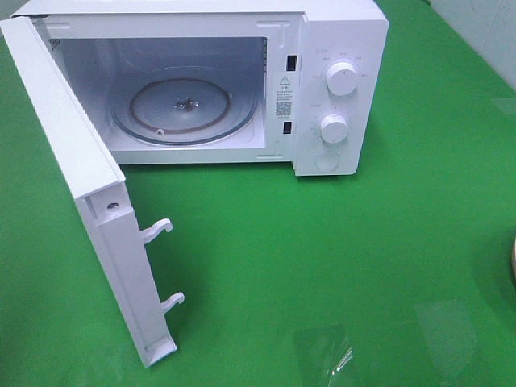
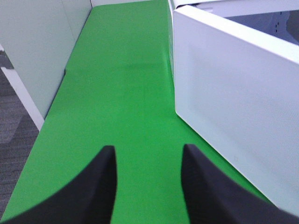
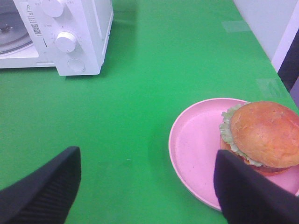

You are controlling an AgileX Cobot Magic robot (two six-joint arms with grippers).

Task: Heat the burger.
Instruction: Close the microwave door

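The burger (image 3: pixel 266 133), with a golden-brown bun and green lettuce, sits on the far side of a pink plate (image 3: pixel 196 144) on the green table. It shows only in the right wrist view. My right gripper (image 3: pixel 147 186) is open and empty, with its fingers (image 3: pixel 46 191) wide apart just short of the plate's near-left rim. My left gripper (image 2: pixel 147 182) is open and empty over the green table, beside the outer face of the microwave door (image 2: pixel 233 107). Only part of my left gripper shows in the exterior high view.
The white microwave (image 1: pixel 339 48) stands at the back with its door (image 1: pixel 89 201) swung wide open to the left. Its glass turntable (image 1: pixel 185 109) is bare. The control knobs (image 3: pixel 65 41) face the right gripper. The table's left edge (image 2: pixel 42 126) drops off beside a wall.
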